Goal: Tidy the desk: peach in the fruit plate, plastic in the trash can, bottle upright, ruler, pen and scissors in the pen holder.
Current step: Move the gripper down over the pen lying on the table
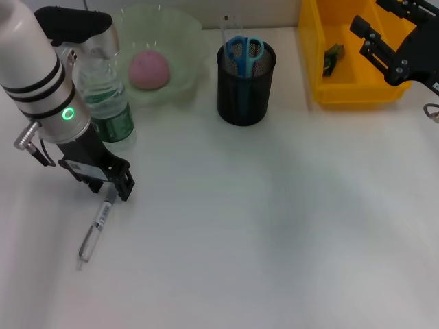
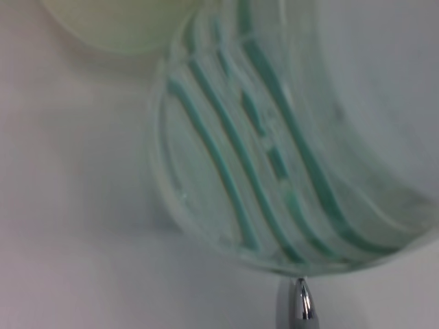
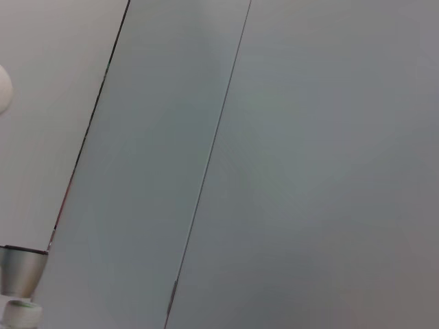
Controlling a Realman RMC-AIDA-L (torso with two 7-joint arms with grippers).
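Observation:
The pen (image 1: 96, 226) lies on the white desk at the front left; its metal tip (image 2: 302, 310) also shows in the left wrist view. My left gripper (image 1: 111, 186) hangs open just over the pen's far end, holding nothing. Behind it the bottle (image 1: 106, 103) stands upright, its base (image 2: 274, 151) filling the left wrist view. The pink peach (image 1: 149, 68) rests in the pale green fruit plate (image 1: 185, 41). Blue scissors (image 1: 245, 49) and a clear ruler (image 1: 226, 27) stand in the black mesh pen holder (image 1: 243, 96). A green plastic scrap (image 1: 334, 58) lies in the yellow trash can (image 1: 322, 89). My right gripper (image 1: 362, 36) is open above it.
The bottle stands close beside my left arm (image 1: 41, 75), and the plate is right behind the bottle. White desk (image 1: 274, 226) stretches across the middle and right front. The right wrist view holds mostly grey wall panels.

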